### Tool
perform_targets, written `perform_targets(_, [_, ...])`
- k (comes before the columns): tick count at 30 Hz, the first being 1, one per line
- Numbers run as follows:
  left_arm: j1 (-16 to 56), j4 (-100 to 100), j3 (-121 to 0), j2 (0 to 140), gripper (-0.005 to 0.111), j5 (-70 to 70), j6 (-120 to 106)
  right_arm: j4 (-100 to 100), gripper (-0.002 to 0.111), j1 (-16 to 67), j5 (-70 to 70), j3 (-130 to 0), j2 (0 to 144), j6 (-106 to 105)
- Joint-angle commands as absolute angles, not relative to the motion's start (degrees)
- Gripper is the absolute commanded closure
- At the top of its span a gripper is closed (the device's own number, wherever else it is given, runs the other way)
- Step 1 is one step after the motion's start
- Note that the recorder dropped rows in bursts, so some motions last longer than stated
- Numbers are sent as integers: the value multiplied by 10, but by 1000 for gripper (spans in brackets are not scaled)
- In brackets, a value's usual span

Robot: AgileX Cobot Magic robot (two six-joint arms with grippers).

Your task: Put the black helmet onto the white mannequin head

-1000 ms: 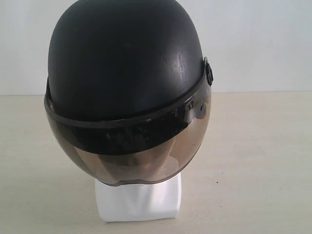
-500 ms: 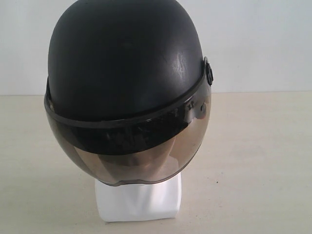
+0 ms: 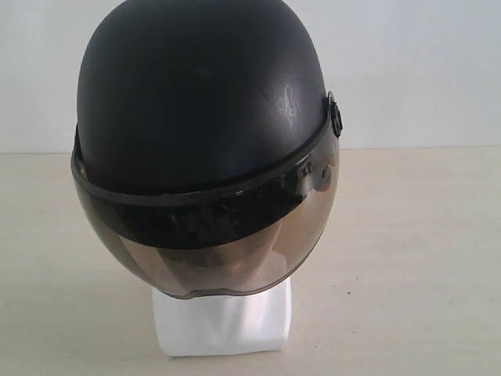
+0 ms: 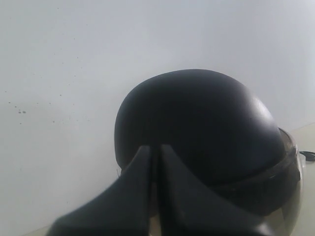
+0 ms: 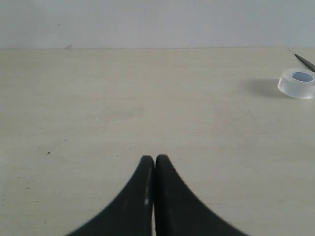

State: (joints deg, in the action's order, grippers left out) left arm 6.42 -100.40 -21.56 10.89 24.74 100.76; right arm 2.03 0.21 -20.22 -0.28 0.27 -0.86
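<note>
Where the closed left pincer (image 4: 155, 147) points, the black helmet (image 4: 197, 118) sits.

Pale wooden table (image 3: 407, 235), white mannequin head (image 3: 223, 325) standing on it, clear tape roll (image 5: 297, 82) lying flat

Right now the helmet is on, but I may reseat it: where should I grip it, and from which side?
Probably the black helmet's lower rear edge, from the left arm's side. The dome is smooth, round, too wide to pinch; the visor covers the front; only an edge gives the fingers a bite.
</note>
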Motion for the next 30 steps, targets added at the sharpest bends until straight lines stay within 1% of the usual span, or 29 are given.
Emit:
perform_targets(1, [63, -999, -211, 107, 102, 241, 1005, 22, 108, 0, -191, 0, 0, -6])
perform_targets(28, [63, -999, -212, 107, 102, 241, 1007, 22, 108, 0, -191, 0, 0, -3])
perform_targets(30, [63, -999, -212, 107, 102, 251, 1043, 22, 108, 0, -191, 0, 0, -3])
